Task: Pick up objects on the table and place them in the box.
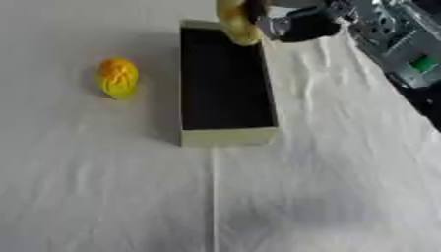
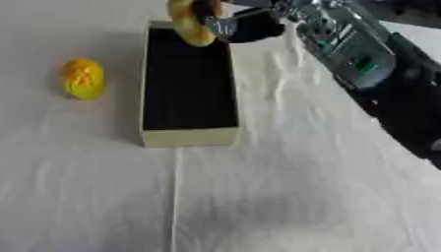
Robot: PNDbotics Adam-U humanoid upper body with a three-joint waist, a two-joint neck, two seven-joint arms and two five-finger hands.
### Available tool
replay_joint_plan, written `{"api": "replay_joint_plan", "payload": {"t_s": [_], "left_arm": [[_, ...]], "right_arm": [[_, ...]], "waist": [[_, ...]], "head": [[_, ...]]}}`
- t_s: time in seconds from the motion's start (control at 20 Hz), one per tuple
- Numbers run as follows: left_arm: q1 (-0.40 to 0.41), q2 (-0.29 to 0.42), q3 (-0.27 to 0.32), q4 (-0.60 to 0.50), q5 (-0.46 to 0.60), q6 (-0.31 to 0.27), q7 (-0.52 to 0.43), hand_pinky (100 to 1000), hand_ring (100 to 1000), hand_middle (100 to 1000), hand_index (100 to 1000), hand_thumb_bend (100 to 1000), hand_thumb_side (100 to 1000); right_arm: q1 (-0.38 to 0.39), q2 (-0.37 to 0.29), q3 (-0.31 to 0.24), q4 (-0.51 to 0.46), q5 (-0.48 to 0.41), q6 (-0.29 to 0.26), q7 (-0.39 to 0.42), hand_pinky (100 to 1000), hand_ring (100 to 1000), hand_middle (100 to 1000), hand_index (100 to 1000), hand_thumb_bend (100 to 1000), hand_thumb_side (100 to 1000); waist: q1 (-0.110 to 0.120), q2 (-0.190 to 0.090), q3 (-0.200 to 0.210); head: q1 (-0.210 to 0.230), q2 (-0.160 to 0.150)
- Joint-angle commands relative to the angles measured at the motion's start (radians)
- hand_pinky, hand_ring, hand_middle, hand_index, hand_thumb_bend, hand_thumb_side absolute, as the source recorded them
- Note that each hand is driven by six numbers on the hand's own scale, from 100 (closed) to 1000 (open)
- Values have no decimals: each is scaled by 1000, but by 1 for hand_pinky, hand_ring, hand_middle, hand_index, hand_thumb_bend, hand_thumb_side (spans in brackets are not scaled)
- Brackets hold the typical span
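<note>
One right hand [image 1: 297, 24] is pinching a yellow obj [image 1: 238, 22] over the box's [image 1: 226, 135] far end; 2nd yellow-orange obj [image 1: 118, 78] is lying on the table [image 1: 327, 187], left of box.

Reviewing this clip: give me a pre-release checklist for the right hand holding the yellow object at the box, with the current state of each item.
1. Right hand curled round the yellow ring-shaped object: ok.
2. Object over the box opening: it hangs at the far end, overlapping the far rim; cannot tell whether it would clear.
3. Box interior free: ok, dark inside, nothing visible.
4. Box upright on the white cloth: ok.
5. Remaining yellow-orange object lies left of the box, apart from it: ok.
6. Left hand: not in view.
</note>
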Motion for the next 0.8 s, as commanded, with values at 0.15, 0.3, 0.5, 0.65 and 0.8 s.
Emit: {"api": "replay_joint_plan", "payload": {"t_s": [0.15, 0.3, 0.5, 0.65, 0.8], "left_arm": [[-7, 4, 8, -16, 26, 12, -32, 754, 765, 706, 835, 100, 543], [-2, 0, 10, -16, 34, 21, -41, 753, 765, 706, 835, 100, 555], [0, -4, 12, -16, 41, 30, -49, 753, 765, 706, 834, 100, 563], [2, -5, 14, -16, 44, 35, -52, 752, 765, 707, 834, 100, 571], [3, -8, 12, -16, 46, 41, -56, 752, 765, 707, 834, 100, 574]], "right_arm": [[-28, 44, 31, 90, 73, -19, 36, 811, 596, 444, 510, 100, 201], [-33, 71, 47, 126, 112, -28, 44, 810, 600, 448, 514, 100, 199], [-35, 84, 60, 147, 159, -40, 50, 818, 646, 511, 577, 100, 199], [-31, 88, 62, 152, 188, -41, 77, 817, 708, 605, 692, 100, 195], [-33, 87, 57, 140, 209, -39, 92, 850, 784, 722, 831, 100, 199]], "waist": [[7, -17, -1], [7, -17, -2], [6, -17, -2], [6, -18, -3], [7, -18, -5]], "head": [[4, -4], [9, -4], [12, -2], [14, -1], [18, 2]]}}
